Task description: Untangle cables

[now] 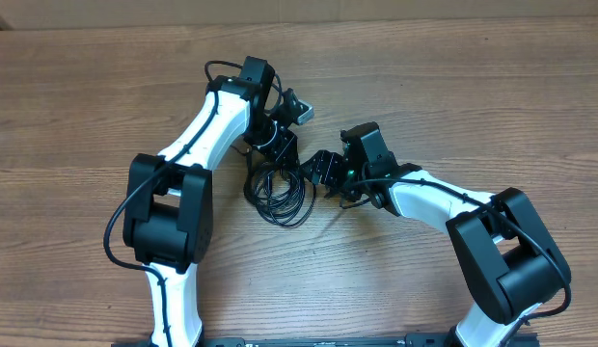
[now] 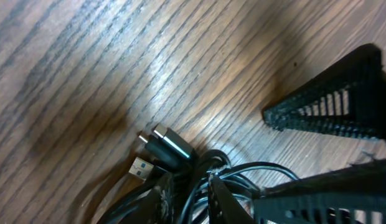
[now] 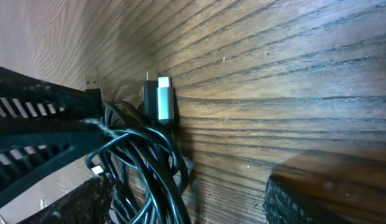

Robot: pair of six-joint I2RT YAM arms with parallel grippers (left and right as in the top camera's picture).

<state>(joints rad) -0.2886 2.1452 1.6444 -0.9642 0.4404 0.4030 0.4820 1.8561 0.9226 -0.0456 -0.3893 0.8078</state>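
Note:
The cables (image 1: 280,193) are a bunch of thin black cords in loose loops at the table's middle. My left gripper (image 1: 277,149) is at the bunch's far end. In the left wrist view its fingers (image 2: 193,202) are part open around several strands of the cables (image 2: 243,171). Plug ends (image 2: 171,144) stick out just beyond them. My right gripper (image 1: 323,172) is at the bunch's right side and wide open. In the right wrist view its fingers (image 3: 183,183) straddle the cables (image 3: 149,162), which lie against its left finger. A silver plug (image 3: 164,99) lies ahead.
The wooden table (image 1: 453,87) carries nothing else in view. The two grippers are close together over the bunch. One left gripper finger (image 3: 37,118) crosses the right wrist view at the left.

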